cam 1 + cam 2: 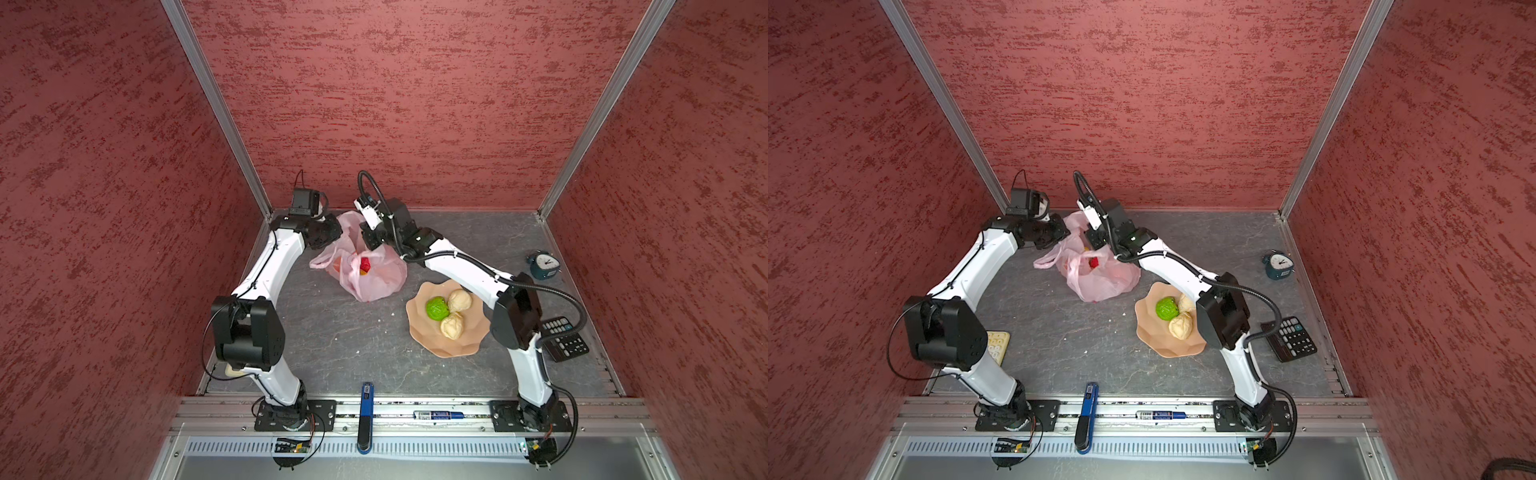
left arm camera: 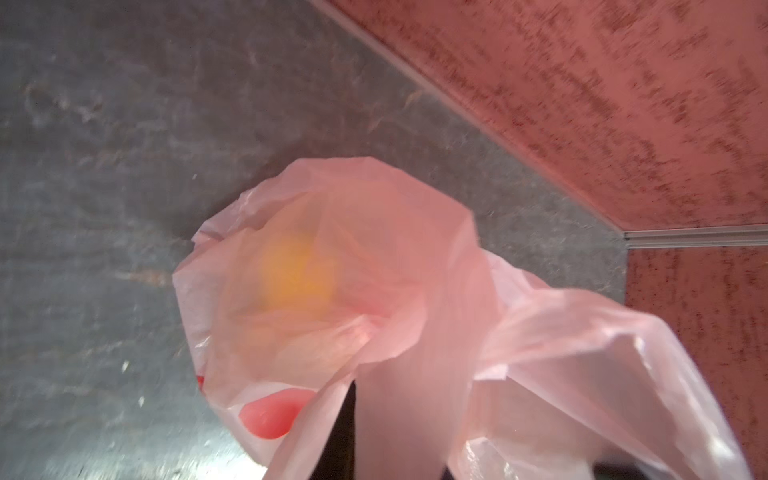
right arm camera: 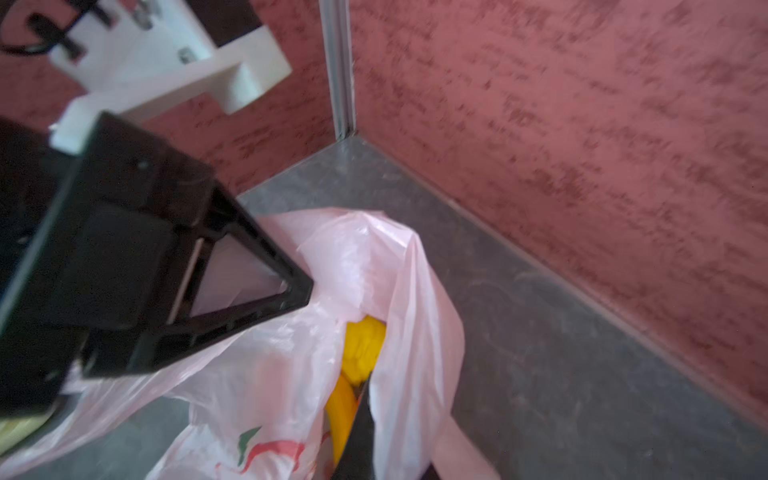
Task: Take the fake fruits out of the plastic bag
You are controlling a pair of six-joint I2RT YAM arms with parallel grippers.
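1. Right, table: grey, stone-look top with red walls on 3 sides. Both arms reach to its back part, left of centre.
2. Plastic bag: pale pink, crinkly, held up at the back between the 2 tools. Its mouth faces up and a loop handle trails toward the L arm. It shows in both top views.
3. Peach dish: scalloped, on the table to the front-right of the bag and apart from it. The R arm crosses over its far edge.
4. Left tool: at the bag's L rim. In the left wrist view the film runs taut into it, so it looks clenched on the bag. In the right wrist view its tip touches the film.
5. Right tool: pointing down at the bag mouth from the R side. It's clenched, with bag film gathered at its tip.
6. Calculator: black, near the R edge, partly under the R arm's cable.
7. Alarm clock: teal w/ a white face, further back on the R edge.
8. Fake fruits:
   - 3 are on the dish, bunched & touching: green ball, cream ball, second cream ball.
   - The others seen are inside the bag: red ball, orange ball seen thru the film, yellow ball and banana.
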